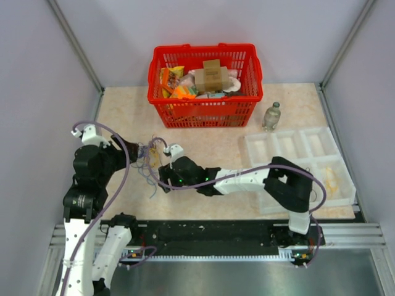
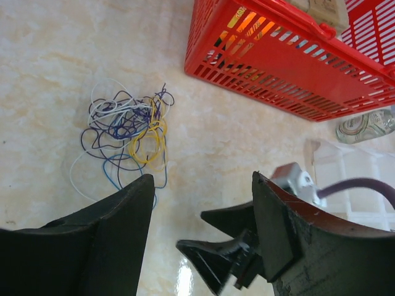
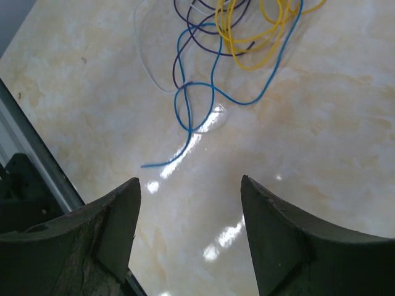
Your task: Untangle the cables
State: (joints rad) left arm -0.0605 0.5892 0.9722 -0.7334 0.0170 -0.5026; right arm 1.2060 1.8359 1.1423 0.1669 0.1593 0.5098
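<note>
Left end effector [image 2: 200, 185]: fingers apart, empty | right end effector [image 3: 190, 185]: apart, empty | cables [image 2: 133, 129]: heaped on table [image 2: 62, 49], near-left of basket [image 2: 278, 68] | blue strand [image 3: 162, 162] trails toward my right, likely nearer.

No lettering is legible; print on the packets [image 1: 174, 84] in the basket [image 1: 203, 115] is too small.

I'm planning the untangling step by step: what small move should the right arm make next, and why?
Probably lower the right jaws onto the loose blue cable end, since it trails free of the tangle just ahead, and the jaws stand apart, holding nothing.
</note>
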